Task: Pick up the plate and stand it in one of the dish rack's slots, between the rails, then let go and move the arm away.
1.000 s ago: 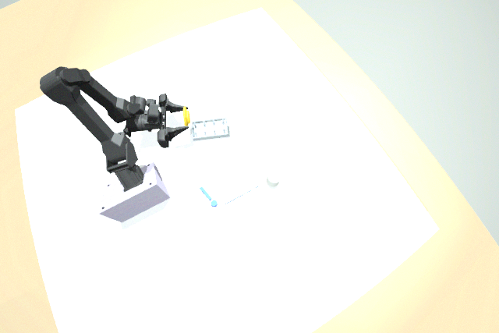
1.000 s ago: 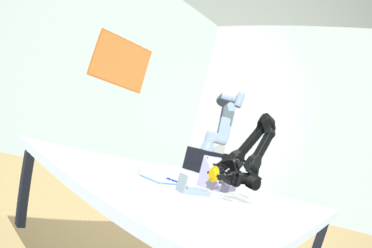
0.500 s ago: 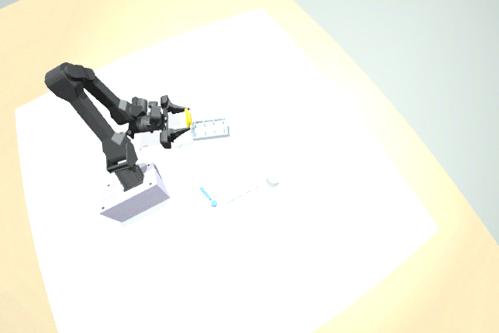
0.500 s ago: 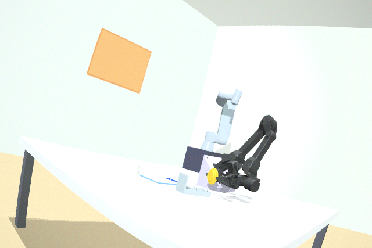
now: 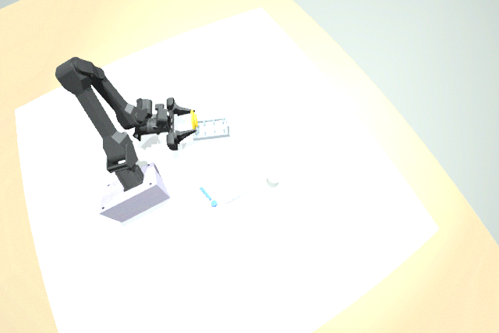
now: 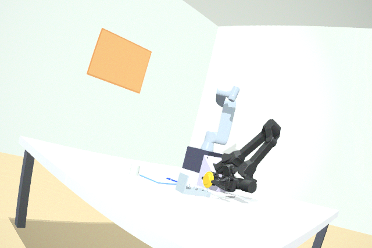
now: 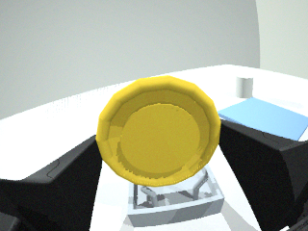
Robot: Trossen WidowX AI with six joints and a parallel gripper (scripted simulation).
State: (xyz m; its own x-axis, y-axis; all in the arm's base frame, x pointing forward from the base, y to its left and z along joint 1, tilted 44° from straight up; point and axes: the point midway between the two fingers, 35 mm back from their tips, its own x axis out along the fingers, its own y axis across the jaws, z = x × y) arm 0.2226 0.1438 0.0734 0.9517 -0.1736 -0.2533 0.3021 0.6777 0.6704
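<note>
The yellow round plate (image 5: 194, 119) (image 6: 207, 179) (image 7: 160, 140) is held upright, its face towards the wrist camera. My gripper (image 5: 195, 121) (image 6: 207, 180) (image 7: 158, 134) is shut on it, one finger at each side of the rim. The light grey dish rack (image 5: 212, 136) (image 6: 181, 182) (image 7: 175, 213) stands on the table, with small posts inside and a tall wall at one end. The plate is in the air above the rack's end nearest the arm, clear of the slots. In the wrist view the plate hides the rack's far part.
A white cup (image 5: 272, 181) (image 6: 137, 170) (image 7: 243, 88) stands on the table. A flat blue sheet (image 7: 269, 116) lies near it. A small blue utensil (image 5: 206, 193) lies between the arm's lavender base (image 5: 136, 202) and the cup. Another pale arm (image 6: 226, 122) stands in the background.
</note>
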